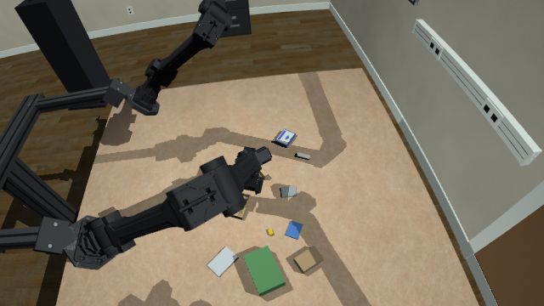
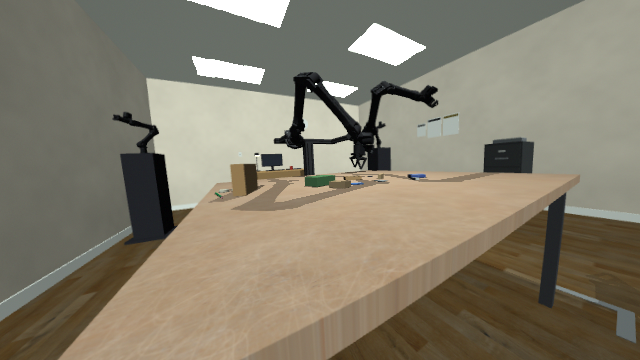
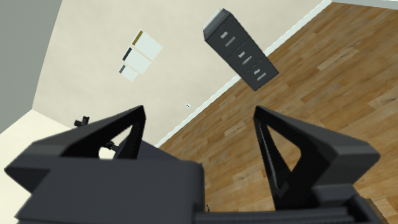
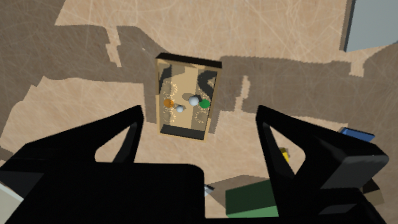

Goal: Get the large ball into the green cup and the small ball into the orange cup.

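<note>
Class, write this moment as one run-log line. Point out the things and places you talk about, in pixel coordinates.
right claw (image 1: 260,172) (image 2: 358,163) (image 4: 200,107): open, above puzzle (image 4: 187,134) | balls: outside cups | left claw (image 2: 436,96) (image 3: 200,107): open, away from table
</note>
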Controlling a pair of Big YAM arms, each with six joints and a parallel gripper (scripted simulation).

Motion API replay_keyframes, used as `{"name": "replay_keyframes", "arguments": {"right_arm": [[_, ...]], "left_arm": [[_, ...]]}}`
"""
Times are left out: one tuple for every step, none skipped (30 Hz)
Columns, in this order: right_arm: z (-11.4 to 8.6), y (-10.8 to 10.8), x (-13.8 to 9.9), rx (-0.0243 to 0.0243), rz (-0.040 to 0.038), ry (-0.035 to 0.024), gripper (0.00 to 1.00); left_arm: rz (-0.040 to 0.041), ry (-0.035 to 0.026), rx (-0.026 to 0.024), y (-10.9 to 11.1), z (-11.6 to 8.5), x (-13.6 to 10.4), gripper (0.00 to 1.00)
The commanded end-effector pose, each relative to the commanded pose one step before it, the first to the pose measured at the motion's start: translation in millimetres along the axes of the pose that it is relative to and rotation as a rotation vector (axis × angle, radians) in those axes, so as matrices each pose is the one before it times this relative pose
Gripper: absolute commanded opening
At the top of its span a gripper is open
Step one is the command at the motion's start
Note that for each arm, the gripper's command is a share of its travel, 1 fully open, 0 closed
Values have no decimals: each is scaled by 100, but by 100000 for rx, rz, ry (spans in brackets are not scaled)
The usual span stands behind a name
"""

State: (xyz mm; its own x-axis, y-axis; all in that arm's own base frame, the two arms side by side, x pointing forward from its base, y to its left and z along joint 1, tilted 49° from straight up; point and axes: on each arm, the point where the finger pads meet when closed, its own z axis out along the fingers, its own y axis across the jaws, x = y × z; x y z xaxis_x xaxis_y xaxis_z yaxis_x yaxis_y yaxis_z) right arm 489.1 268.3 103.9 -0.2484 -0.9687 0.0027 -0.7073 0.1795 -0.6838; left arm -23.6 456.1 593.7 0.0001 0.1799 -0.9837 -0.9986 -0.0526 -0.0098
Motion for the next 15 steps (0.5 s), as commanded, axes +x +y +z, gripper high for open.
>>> {"name": "replay_keyframes", "arguments": {"right_arm": [[-1205, 238, 85, 8250, 10299, -4549, 100], [64, 462, 645, 1085, 981, 616, 100], [47, 370, 551, 902, 824, 514, 100], [30, 289, 446, 719, 657, 405, 100], [19, 216, 342, 546, 499, 304, 100], [747, 1095, 467, -875, -1151, 1680, 100], [542, 352, 510, -290, -40, 1356, 100], [136, -87, 261, 177, 449, 443, 100], [-197, -313, 11, 459, 611, -341, 100], [-386, -491, -106, 663, 804, -766, 100], [-351, -933, -693, 1102, 1418, -1429, 100], [-62, -250, -220, 305, 370, -359, 100], [5, 14, 9, -18, -21, 19, 100], [0, 0, 0, 0, 0, 0, 100], [0, 0, 0, 0, 0, 0, 100]], "left_arm": [[1350, -4714, -1704, 851, -598, -1674, 100], [0, 0, 0, 0, 0, 0, 100], [0, 0, 0, 0, 0, 0, 100], [0, 0, 0, 0, 0, 0, 100], [0, 0, 0, 0, 0, 0, 100], [0, 0, 0, 0, 0, 0, 100], [0, 0, 0, 0, 0, 0, 100], [0, 0, 0, 0, 0, 0, 100], [0, 0, 0, 0, 0, 0, 100], [0, 0, 0, 0, 0, 0, 100], [0, 0, 0, 0, 0, 0, 100], [0, 0, 0, 0, 0, 0, 100], [0, 0, 0, 0, 0, 0, 100], [0, 0, 0, 0, 0, 0, 100], [0, 0, 0, 0, 0, 0, 100]]}}
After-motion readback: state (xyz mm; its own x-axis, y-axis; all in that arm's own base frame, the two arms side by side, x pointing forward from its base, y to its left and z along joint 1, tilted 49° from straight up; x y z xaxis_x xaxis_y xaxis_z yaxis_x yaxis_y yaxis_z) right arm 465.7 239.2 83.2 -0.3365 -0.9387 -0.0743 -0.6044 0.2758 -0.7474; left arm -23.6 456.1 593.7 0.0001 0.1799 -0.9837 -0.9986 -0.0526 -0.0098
